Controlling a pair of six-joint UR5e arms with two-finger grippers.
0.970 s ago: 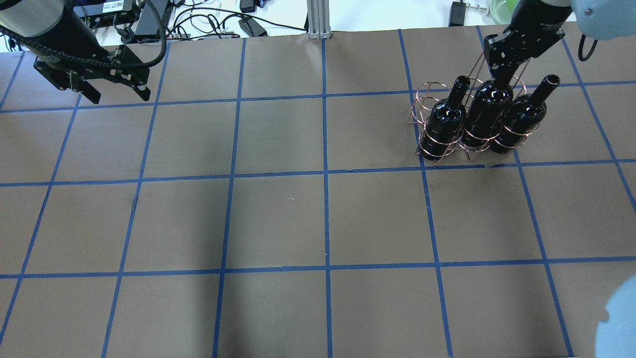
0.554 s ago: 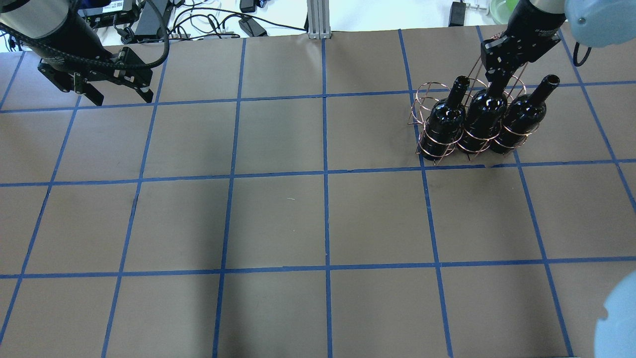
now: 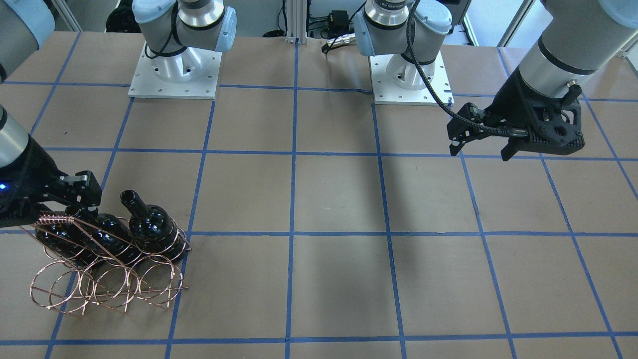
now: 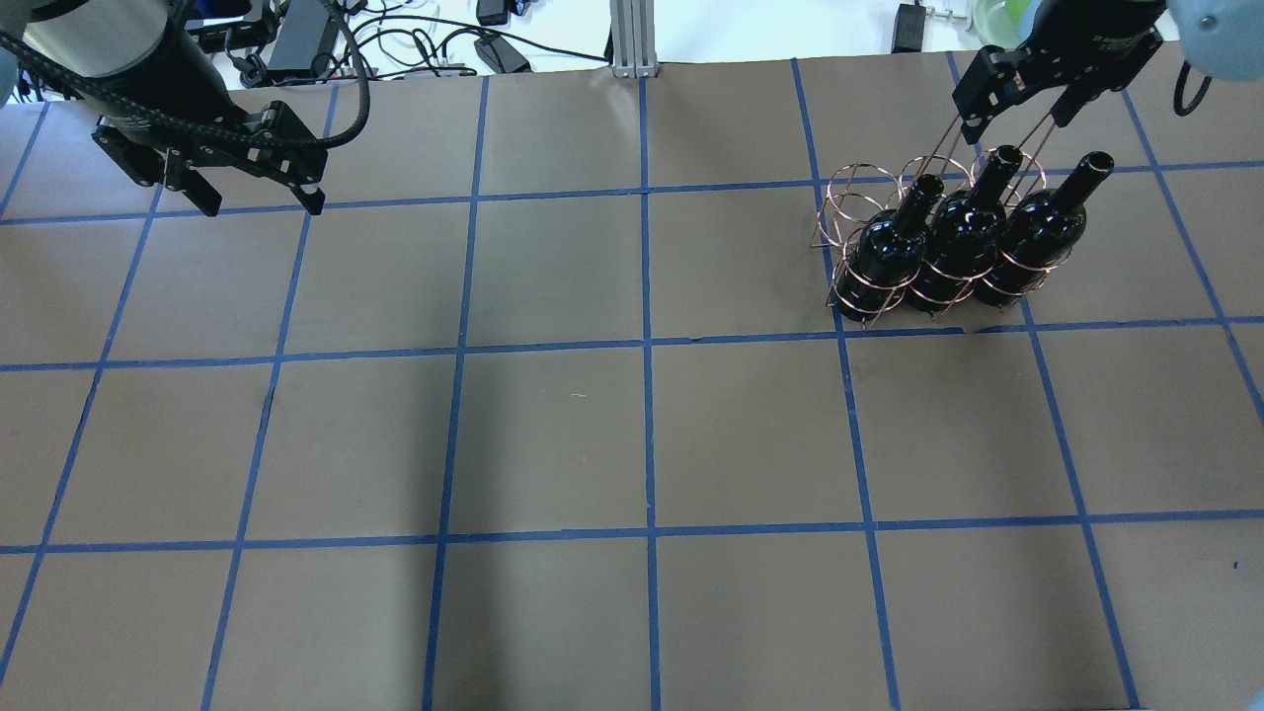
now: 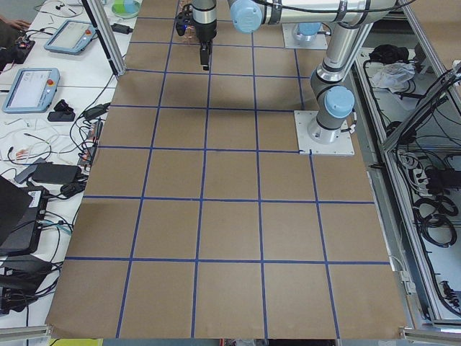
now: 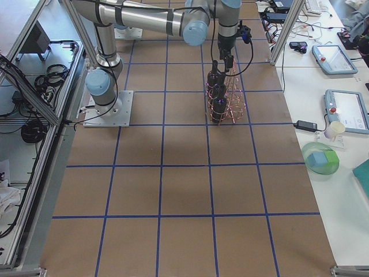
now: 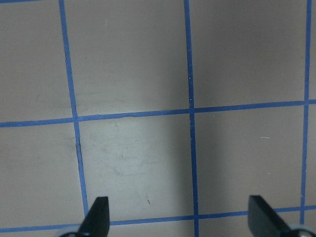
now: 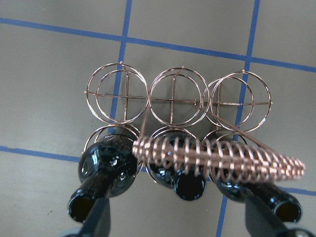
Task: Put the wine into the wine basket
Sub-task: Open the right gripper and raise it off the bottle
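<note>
Three glossy black wine bottles stand side by side in the robot-side row of the copper wire basket. The middle bottle stands free, its neck in plain view. My right gripper is open and hangs above and just beyond that neck, touching nothing. In the right wrist view the open gripper looks down on the middle bottle's mouth and the coiled handle. The basket also shows in the front-facing view. My left gripper is open and empty, far to the left over bare table.
The basket's row of rings on the operators' side holds nothing. Cables and power bricks lie beyond the table's far edge. The brown table carries a blue tape grid.
My right gripper has let go of the middle bottle's neck and drawn up and away from it. My left gripper has shifted slightly to the right.
</note>
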